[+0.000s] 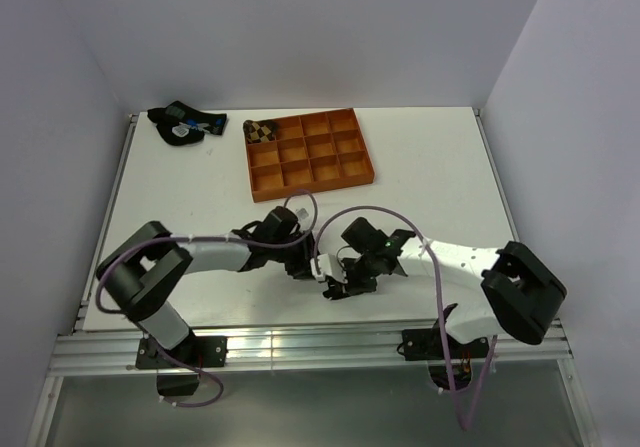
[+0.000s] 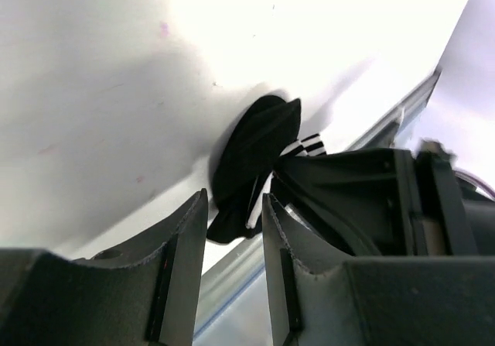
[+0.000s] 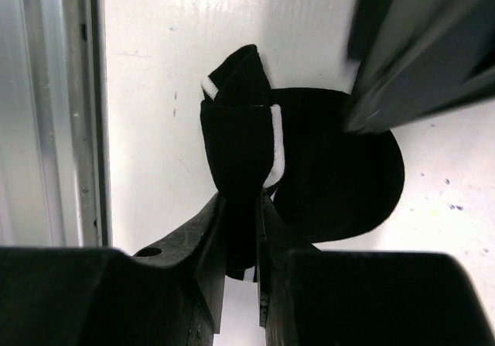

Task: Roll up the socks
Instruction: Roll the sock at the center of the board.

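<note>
The table [image 1: 440,167] carries the tray [image 1: 315,189], with the argyle sock [image 1: 262,130] bunched in its far-left compartment. Near the table's front edge, the right gripper [image 3: 241,207] pinches the folded black sock [image 3: 255,152] tight. The left gripper [image 2: 234,199] stands part open just beside it, holding nothing. A dark bundle [image 1: 185,124] lies far left.

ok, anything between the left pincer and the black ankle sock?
Nothing visible. The left pincer is open and empty, with the black ankle sock just past its fingertips on the table. The right pincer is shut on the sock's folded striped part, close alongside, so approach room looks tight.
</note>
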Controlling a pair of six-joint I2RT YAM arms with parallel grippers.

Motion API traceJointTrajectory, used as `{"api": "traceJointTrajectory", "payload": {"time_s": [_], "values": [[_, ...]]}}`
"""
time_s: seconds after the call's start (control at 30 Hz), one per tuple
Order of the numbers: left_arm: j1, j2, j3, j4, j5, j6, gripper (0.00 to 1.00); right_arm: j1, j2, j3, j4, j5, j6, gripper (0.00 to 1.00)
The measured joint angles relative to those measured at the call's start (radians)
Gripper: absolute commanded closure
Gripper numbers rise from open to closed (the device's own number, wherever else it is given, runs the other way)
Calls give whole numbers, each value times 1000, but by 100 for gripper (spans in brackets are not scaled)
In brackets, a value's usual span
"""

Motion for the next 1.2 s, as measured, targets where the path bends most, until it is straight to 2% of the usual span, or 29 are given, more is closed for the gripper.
{"api": "traceJointTrajectory", "payload": {"time_s": [0.23,0.33,0.5,0.6,0.87,1.07,1.2], "values": [[1,-290,-229,131,-225,0,59,-105,203,200,-223,-127,-76,88],[-19,-366,-268,135,-333,34,59,-166,317,313,-336,-172,-123,89],[-174,-432,-267,151,-595,176,60,-241,529,526,-549,-251,-199,89],[-258,-436,-267,185,-682,299,59,-264,636,624,-645,-285,-218,89],[-293,-406,-213,242,-677,564,50,-279,790,750,-801,-338,-224,89],[-330,-230,-56,241,-584,680,49,-279,814,766,-834,-341,-209,89],[-346,-142,-26,236,-545,716,48,-281,824,772,-843,-340,-200,89]]}}
